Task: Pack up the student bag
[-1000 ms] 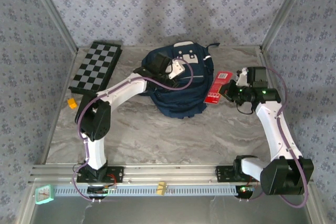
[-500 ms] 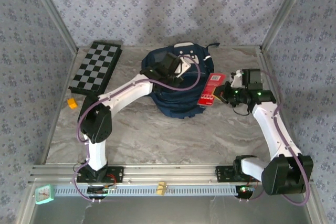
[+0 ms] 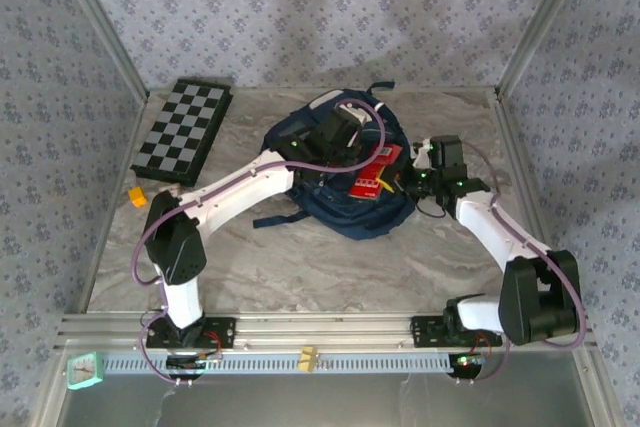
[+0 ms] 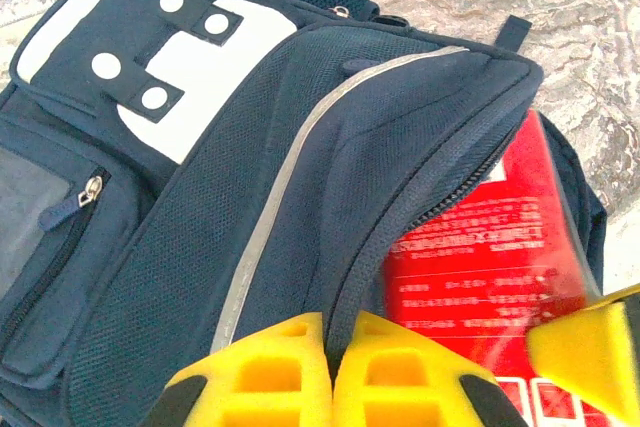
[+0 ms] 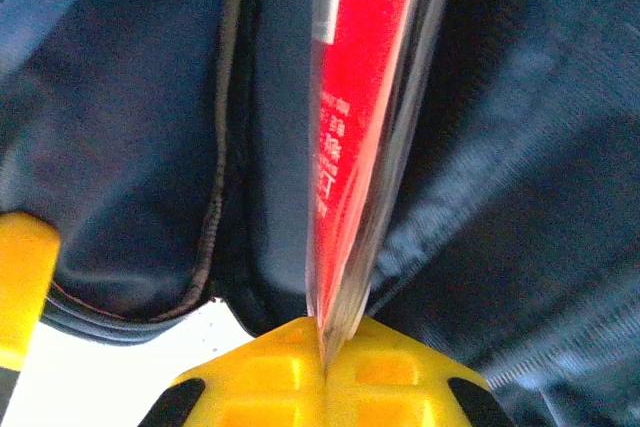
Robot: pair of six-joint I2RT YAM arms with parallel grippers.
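Now the left pincer (image 4: 328, 347) has clamped the bag (image 4: 200, 177) rim, so the right pincer (image 5: 322, 342), gripping the packet (image 5: 350, 147), can slide it in ahead.

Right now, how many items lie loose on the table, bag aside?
2: the chessboard at far left, and a small orange block just nearer, by the left edge. The red pack sits partway in the bag, not loose. Others may hide under the bag.
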